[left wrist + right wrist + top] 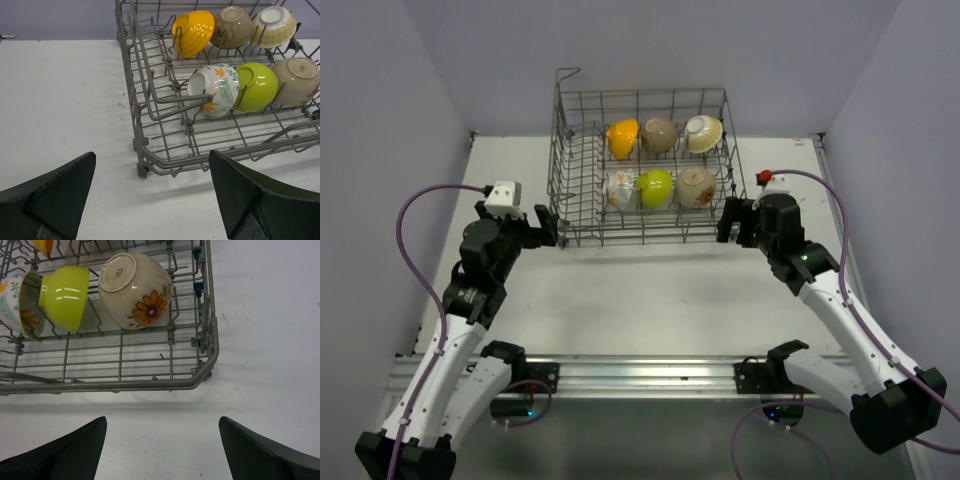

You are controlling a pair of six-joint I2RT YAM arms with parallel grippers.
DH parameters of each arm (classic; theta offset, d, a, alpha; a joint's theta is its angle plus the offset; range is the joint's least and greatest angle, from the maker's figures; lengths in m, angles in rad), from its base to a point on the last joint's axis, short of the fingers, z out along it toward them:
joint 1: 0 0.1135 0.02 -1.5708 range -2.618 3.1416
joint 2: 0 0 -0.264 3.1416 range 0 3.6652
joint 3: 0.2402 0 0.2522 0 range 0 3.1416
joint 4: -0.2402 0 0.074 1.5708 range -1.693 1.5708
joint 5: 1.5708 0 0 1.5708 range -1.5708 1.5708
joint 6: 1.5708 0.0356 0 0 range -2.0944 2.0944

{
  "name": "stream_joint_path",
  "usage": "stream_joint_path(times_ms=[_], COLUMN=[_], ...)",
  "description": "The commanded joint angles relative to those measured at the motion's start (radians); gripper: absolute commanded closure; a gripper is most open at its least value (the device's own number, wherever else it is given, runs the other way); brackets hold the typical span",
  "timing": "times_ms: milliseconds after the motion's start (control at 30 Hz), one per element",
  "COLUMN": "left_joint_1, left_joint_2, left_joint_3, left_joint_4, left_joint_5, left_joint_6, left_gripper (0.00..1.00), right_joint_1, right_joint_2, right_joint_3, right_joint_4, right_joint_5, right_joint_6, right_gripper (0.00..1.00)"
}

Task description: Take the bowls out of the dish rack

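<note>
The left gripper (545, 228) and right gripper (732, 222) hang wide open and empty, just outside the near corners of the dish rack (640, 238). Six bowls (655, 187) lean between tines in its middle and right part; a careless reach could snag wire or knock a neighbouring bowl

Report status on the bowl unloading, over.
Left end effector open, empty, by dish rack, near-left corner. Right end effector open, empty, near-right corner. Six bowls in rack. No obstruction seen.
</note>
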Motion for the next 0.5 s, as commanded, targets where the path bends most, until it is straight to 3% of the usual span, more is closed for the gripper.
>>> stream_joint_path(times_ms=[0,467], left_joint_1=[-0.003,-0.004], left_joint_2=[-0.001,-0.013], left_joint_3=[-0.002,-0.003], left_joint_4=[0.029,0.026], left_joint_5=[-0.010,-0.030], left_joint_6=[0.008,0.005], left_gripper=[0.00,0.00], right_joint_1=[0.001,-0.001], right_joint_2=[-0.018,-0.059], right_joint_3=[0.007,-0.007], right_joint_4=[0.006,0.017], right_joint_5=[0.048,0.038], right_joint_6=[0.018,0.010], right_gripper=[0.01,0.01])
